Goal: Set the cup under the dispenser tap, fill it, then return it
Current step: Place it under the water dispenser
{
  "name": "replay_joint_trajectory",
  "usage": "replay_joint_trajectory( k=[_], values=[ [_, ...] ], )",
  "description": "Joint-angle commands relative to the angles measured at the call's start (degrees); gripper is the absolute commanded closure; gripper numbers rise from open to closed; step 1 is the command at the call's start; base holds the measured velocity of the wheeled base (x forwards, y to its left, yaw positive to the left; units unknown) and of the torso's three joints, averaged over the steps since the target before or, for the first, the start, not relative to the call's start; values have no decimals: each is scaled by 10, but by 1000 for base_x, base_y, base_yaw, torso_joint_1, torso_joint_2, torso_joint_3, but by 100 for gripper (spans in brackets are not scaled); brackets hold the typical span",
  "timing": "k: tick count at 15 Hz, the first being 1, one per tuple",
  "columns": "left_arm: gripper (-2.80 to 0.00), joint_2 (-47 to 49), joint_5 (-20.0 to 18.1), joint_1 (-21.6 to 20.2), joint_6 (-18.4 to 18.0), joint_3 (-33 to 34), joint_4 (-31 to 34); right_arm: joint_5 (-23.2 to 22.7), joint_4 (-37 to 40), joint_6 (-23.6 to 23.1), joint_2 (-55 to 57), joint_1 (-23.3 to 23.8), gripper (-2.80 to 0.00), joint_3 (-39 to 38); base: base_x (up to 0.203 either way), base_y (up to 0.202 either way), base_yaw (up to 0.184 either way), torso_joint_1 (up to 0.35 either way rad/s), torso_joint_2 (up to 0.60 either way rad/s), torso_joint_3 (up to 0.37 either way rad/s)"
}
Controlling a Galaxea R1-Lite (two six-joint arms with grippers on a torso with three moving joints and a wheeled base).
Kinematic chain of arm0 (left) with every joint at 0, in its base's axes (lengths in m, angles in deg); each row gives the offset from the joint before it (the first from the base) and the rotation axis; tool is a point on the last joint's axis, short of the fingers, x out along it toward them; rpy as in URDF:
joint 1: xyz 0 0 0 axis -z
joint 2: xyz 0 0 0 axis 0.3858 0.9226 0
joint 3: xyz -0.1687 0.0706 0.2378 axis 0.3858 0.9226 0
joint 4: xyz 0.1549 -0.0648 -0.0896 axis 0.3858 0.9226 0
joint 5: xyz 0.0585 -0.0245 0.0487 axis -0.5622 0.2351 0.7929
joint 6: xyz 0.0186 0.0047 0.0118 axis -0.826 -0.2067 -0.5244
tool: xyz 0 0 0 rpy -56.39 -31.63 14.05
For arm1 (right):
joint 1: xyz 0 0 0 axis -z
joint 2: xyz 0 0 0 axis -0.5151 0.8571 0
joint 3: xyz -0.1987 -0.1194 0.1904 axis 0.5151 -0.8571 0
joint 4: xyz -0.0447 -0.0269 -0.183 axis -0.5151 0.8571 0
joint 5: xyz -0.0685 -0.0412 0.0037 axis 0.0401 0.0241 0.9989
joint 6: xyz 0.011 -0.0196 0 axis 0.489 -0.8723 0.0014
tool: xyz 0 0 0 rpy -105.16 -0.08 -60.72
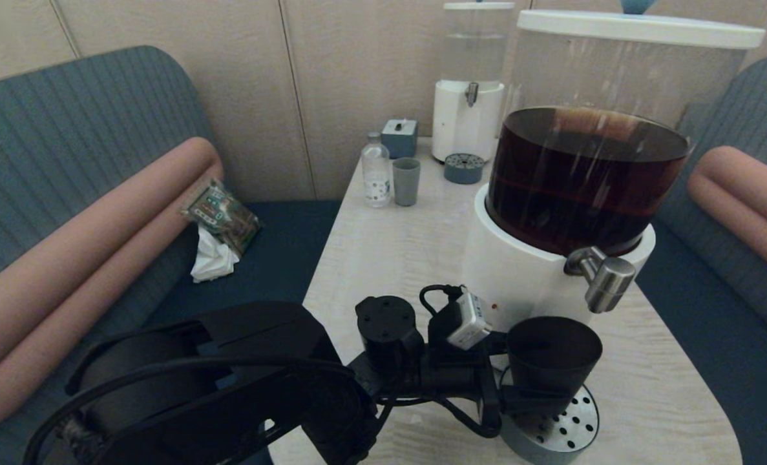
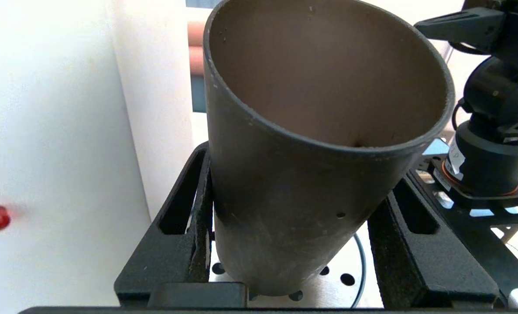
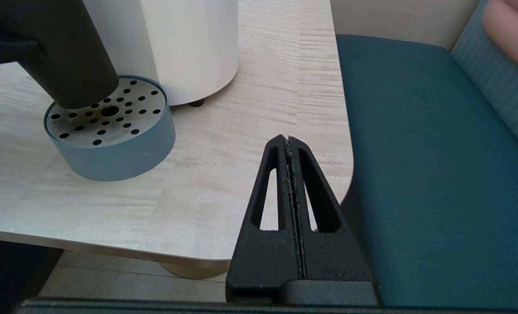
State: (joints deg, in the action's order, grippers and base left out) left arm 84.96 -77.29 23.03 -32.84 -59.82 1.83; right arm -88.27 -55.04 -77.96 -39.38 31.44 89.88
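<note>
The left gripper (image 1: 538, 391) sits at the bottom middle of the head view, its jaws pinching the cup (image 1: 553, 361). The cup leans on the round drip tray (image 1: 570, 429) on the bench (image 1: 383, 258), just below the dispenser tap (image 1: 606, 279). The right gripper (image 3: 290, 144) has its jaws pressed together near the bench edge.

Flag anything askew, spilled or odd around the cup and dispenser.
The cup, held by the left gripper, leans on the drip tray instead of standing upright, and sits left of the tap, not squarely under it. No spill shows. On the left seat, a wrapper lies on crumpled tissue.
</note>
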Motion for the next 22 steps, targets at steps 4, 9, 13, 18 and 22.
replay_joint_trajectory(
  k=[4,9,13,18,22],
  values=[
    [0,8,-3,1,0,-5,-5,0,0,-1,0,0,0,-5,0,0,0,0,0,0],
    [0,22,-3,0,0,-25,-4,0,0,0,0,0,0,-5,0,0,0,0,0,0],
    [0,26,-3,0,0,-29,-5,0,0,0,0,0,0,-5,0,0,0,0,0,0],
    [0,25,-1,0,0,-30,-5,0,0,0,0,0,0,-5,0,0,0,0,0,0],
    [0,26,5,0,0,-29,-5,0,0,0,0,0,0,-5,0,0,0,0,0,0]
  ],
)
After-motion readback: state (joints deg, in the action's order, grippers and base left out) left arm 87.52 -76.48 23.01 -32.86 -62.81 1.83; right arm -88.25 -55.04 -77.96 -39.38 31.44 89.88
